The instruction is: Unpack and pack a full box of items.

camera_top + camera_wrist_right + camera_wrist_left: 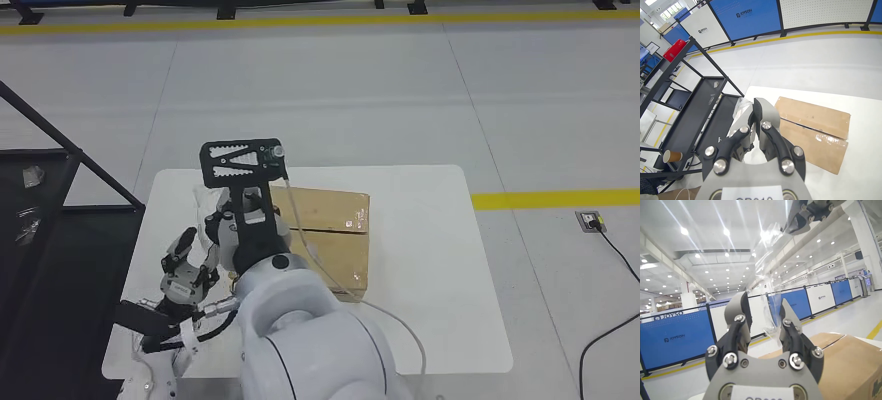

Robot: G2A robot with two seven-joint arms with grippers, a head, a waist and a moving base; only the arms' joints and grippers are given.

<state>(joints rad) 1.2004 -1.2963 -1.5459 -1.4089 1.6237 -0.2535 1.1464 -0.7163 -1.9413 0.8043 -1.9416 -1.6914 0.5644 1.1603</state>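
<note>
Early stage. Left gripper [762,302] hangs near the left edge of the desk [430,280], just beside the left side of the box [330,235]. Its jaws are apart and grip nothing. A strip of clear tape [770,289] hangs between its fingers and seems to cling to one of them. The strip runs up to the right gripper [751,106], which is raised above the box's left end and clamped on the crumpled upper end of the tape. The box sits about mid-desk, flat, both flaps down. Its seam [810,126] shows as a dark bare line, with shiny tape remnants on one flap. Judgement: the seal looks stripped, so the box is ready to open. Flaps not yet lifted, nothing taken out, nothing repacked; most of the task is left. The tape is off the box, strung between the two grippers, not yet put aside.
</note>
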